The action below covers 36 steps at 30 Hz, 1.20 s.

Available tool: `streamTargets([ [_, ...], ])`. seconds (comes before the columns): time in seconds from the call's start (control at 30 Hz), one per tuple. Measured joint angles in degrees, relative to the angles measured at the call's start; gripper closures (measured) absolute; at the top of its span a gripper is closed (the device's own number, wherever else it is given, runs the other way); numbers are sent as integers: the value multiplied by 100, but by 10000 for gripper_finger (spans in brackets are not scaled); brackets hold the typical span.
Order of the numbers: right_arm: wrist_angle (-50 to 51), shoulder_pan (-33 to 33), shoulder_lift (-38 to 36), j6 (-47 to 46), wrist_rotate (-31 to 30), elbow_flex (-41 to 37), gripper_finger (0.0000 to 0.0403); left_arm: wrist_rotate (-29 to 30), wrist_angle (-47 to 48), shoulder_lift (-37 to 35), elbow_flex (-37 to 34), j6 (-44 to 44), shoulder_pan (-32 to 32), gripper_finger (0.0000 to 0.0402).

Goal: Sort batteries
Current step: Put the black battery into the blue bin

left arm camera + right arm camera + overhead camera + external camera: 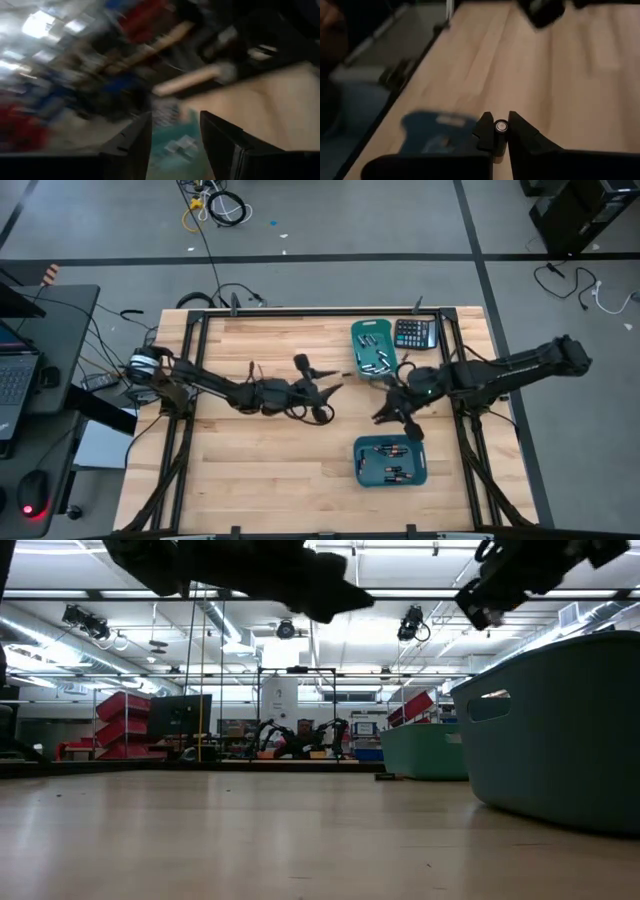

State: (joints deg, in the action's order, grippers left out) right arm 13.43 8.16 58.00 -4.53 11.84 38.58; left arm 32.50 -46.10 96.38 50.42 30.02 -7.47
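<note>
**No words to read**

Nothing here has letters or numbers clear enough to read. The black calculator (414,333) by the table's far edge has keys (far too tiny to make out), and nothing else shows writing.

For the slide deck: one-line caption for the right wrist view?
Right gripper pinches a small battery end-on above the wooden table.
</note>
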Motion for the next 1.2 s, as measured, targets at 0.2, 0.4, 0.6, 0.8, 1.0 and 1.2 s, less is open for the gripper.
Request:
streamTargets([
  [0.2, 1726, 693, 383, -526, 10, 611, 381, -1731, 1944, -286, 2, -1733, 444, 245],
  [0.4, 2652, 1209, 769, -1320, 325, 656, 374, -1765, 2339, 71, -3, -2146, 486, 249],
  [0.6, 2731, 1431, 826, -1693, 514, 654, 349, -1573, 2135, 160, -3, -2155, 475, 249],
  [0.8, 2736, 1471, 823, -1833, 440, 654, 331, -1393, 1909, 160, -3, -2149, 526, 249],
  [1.0, 2730, 1421, 528, -1391, -103, 654, 323, -1467, 1666, 232, -1, -2274, 691, 249],
  [1.2, 2721, 1414, -276, -813, -1335, 654, 325, -1572, 881, 767, 15, -2286, 892, 249],
])
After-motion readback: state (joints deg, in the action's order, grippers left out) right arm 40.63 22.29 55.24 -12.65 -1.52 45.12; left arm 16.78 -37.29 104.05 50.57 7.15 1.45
